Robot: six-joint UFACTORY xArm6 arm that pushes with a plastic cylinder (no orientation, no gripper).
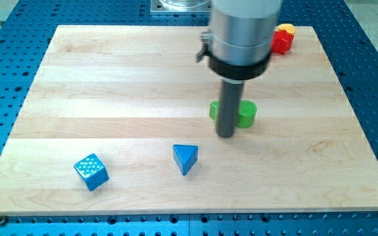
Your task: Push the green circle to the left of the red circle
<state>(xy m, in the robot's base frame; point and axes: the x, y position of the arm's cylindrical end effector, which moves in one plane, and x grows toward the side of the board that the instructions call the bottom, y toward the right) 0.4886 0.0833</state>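
Green circle (244, 113), a low round block with a faintly ribbed side wall and a flat matte top, sits a little to the view's right of the table's middle, partly hidden by the rod that stands in front of it. Its colour is a bright, even leaf green, and a separate, angular green block shows on the rod's left. The rod is straight, dark grey and smooth, dropping from a wide brushed-metal cylinder ringed by a black collar; my tip (226, 136) rests on the wood just below the green circle, toward the view's bottom, touching or very nearly touching it. No pincer shows on this arm, so nothing can be said of one being apart or together.

The red circle (281, 41) lies near the view's top right, with a yellow block (285, 28) just behind it. A blue triangular block (185, 158) and a blue cube (91, 172) with a dotted top sit toward the view's bottom left. The table (110, 85) is pale, planked wood with a visible grain, resting on a blue perforated base (373, 59).
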